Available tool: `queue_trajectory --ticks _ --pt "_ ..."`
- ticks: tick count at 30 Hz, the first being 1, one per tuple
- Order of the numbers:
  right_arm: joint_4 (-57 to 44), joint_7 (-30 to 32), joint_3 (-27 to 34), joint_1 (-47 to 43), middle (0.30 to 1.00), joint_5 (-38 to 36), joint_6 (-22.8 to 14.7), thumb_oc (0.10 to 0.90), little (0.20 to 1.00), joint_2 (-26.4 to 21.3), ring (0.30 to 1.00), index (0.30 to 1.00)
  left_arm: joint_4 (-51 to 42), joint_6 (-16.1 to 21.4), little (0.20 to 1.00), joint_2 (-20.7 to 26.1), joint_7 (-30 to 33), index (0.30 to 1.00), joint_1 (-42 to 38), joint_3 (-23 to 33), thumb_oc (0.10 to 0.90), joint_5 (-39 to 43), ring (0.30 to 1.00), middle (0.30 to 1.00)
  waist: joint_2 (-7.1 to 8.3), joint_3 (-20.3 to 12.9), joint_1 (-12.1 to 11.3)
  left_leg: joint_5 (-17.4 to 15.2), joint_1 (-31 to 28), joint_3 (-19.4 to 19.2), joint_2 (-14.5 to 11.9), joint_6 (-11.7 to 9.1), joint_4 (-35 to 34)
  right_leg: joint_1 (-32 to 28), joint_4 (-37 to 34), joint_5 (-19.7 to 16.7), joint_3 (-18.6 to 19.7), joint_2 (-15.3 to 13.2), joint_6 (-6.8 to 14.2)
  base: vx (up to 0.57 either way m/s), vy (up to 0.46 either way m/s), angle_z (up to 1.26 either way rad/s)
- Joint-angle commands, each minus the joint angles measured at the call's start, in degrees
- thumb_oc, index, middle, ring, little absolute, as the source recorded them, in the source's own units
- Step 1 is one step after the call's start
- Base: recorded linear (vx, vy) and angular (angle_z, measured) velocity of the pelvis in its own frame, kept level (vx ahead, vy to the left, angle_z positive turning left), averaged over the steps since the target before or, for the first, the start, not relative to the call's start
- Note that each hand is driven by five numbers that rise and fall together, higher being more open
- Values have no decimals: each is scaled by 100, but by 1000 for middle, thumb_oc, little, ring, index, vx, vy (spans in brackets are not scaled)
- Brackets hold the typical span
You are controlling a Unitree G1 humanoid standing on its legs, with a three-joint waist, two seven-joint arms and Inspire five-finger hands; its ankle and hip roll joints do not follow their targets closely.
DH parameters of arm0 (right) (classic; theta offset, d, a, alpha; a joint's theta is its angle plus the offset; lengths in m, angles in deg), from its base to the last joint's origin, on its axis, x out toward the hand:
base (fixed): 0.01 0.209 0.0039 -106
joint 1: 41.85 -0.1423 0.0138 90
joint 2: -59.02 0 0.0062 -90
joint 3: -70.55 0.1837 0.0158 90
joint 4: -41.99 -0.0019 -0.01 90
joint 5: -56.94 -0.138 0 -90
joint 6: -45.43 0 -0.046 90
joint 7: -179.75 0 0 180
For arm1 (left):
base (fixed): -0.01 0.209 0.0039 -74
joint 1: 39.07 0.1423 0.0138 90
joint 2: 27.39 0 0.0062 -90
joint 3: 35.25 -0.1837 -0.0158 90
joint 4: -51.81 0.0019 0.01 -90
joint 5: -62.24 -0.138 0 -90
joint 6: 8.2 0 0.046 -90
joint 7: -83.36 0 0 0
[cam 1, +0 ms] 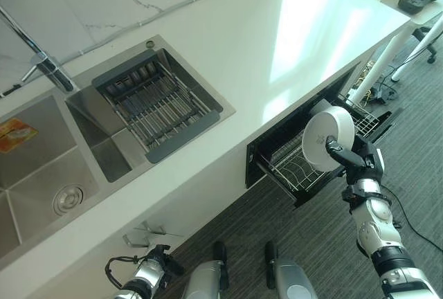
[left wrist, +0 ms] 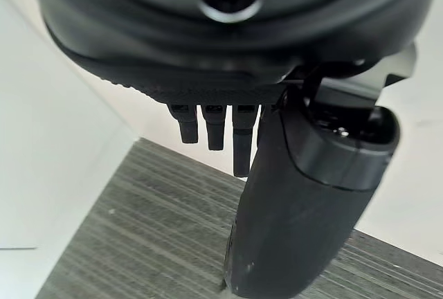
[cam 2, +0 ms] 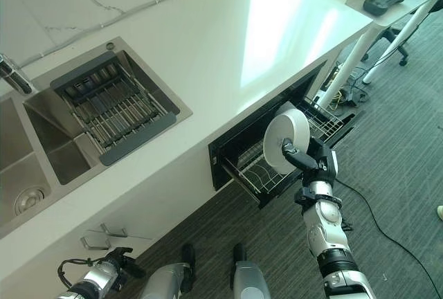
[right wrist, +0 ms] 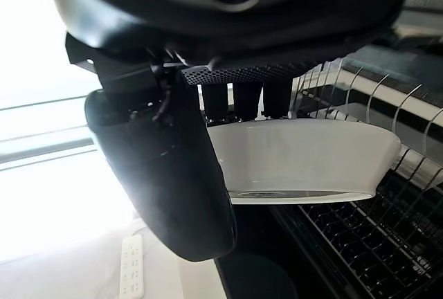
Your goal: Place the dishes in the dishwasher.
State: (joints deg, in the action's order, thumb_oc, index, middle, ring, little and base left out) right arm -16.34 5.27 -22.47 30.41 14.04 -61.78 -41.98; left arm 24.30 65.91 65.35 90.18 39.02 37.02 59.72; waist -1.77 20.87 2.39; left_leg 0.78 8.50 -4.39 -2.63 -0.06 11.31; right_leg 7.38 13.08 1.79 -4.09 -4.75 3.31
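Note:
My right hand (cam 1: 361, 162) is shut on a white bowl (cam 1: 327, 137) and holds it on edge just above the pulled-out dishwasher rack (cam 1: 289, 169). In the right wrist view the thumb (right wrist: 166, 174) lies on one side of the bowl (right wrist: 304, 157) and the fingers (right wrist: 248, 98) hook over its rim, with the rack's wires (right wrist: 367, 243) close below. The dishwasher drawer (cam 2: 235, 153) stands open under the countertop. My left hand (cam 1: 156, 264) hangs low by the cabinet front with its fingers (left wrist: 214, 129) straight and nothing in it.
A double sink (cam 1: 41, 167) with a grey drain rack (cam 1: 156, 102) and a tap (cam 1: 43, 61) is set in the white countertop (cam 1: 277, 36). White table legs (cam 1: 408, 44) and a chair base stand on the grey carpet beyond the counter's end.

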Motion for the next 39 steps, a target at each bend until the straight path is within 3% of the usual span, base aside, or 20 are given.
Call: queue_trajectory --ticks 1,6,9,11,14,15,17,18,22,24,34,37,39 --pt "-637 190 300 -463 300 633 -492 400 300 -535 300 300 -29 27 900 280 97 900 82 -12 800 -103 900 900 94 -322 -55 -1287 16 158 -45 -48 588 -26 411 882 25 -111 176 68 -1 5" --pt "-342 636 120 -786 300 1195 -232 400 300 -706 300 300 9 6 900 304 93 900 -31 -87 800 -142 900 900 124 -236 -138 -1256 83 163 -44 -42 588 17 411 857 -16 -126 180 30 -30 6" --pt "240 1333 -89 -1422 300 1808 -4 400 300 -1071 300 300 12 21 900 428 144 900 -321 -170 800 16 900 900 133 19 -269 -1181 297 205 -39 -13 588 189 411 788 -63 -108 185 -85 -127 8" --pt "778 2074 -378 -2136 300 2457 426 400 300 -1383 300 300 19 152 900 541 294 900 -642 -248 800 219 900 900 125 283 -393 -1098 557 262 -30 16 588 385 411 714 -126 -65 192 -139 -168 11" --pt "1268 2584 -863 -2904 300 2777 652 400 300 -1536 300 300 53 104 900 616 338 900 -966 -345 800 566 900 900 48 565 -489 -985 780 384 -22 41 588 541 411 649 -219 16 162 -66 -139 14" --pt "1432 2648 -1106 -3269 300 2857 880 400 300 -1532 300 300 98 48 900 617 359 900 -1133 -374 800 656 900 900 20 660 -538 -919 926 408 -11 53 588 665 411 608 -262 32 145 -107 -109 8" --pt "1645 3033 -1428 -3543 300 3257 942 400 300 -1446 300 300 176 210 900 584 462 900 -1215 -412 800 720 900 900 -58 773 -571 -858 1030 443 -6 54 588 763 411 573 -317 41 126 -98 -94 4" --pt "1710 3096 -1609 -3787 300 3630 1149 400 300 -1404 300 300 213 532 900 586 657 900 -1305 -418 800 746 900 900 -89 847 -605 -815 1151 461 9 63 588 882 411 537 -327 41 127 -80 -69 6" --pt "1850 3242 -2180 -4131 300 4154 1468 400 300 -1190 300 300 156 572 900 540 785 900 -1421 -526 800 855 900 900 -195 893 -629 -761 1289 497 32 54 588 1024 411 518 -319 63 105 -39 -1 5" --pt "1916 3290 -2493 -4243 300 3969 1740 400 300 -1006 300 300 199 607 900 481 832 900 -1465 -575 800 1018 900 900 -259 893 -637 -727 1408 505 34 44 588 1141 411 497 -312 70 91 -52 31 4" --pt "2023 3347 -2751 -4147 300 4233 2122 400 300 -691 300 300 237 716 900 334 1037 900 -1507 -627 800 1092 900 900 -264 893 -664 -721 1582 519 35 70 588 1336 414 436 -321 74 116 -25 -8 1" --pt "2085 3366 -2809 -4072 300 3841 2168 400 300 -640 300 300 205 722 900 313 1073 900 -1486 -630 800 1163 900 900 -270 893 -668 -721 1613 509 29 77 588 1372 416 424 -323 70 121 -13 -5 1" --pt "2126 3238 -2788 -3961 300 4014 2212 400 300 -594 300 300 179 738 900 308 1081 900 -1456 -608 800 1296 900 900 -258 893 -650 -729 1663 501 22 85 588 1438 421 406 -303 77 136 -46 -15 3"
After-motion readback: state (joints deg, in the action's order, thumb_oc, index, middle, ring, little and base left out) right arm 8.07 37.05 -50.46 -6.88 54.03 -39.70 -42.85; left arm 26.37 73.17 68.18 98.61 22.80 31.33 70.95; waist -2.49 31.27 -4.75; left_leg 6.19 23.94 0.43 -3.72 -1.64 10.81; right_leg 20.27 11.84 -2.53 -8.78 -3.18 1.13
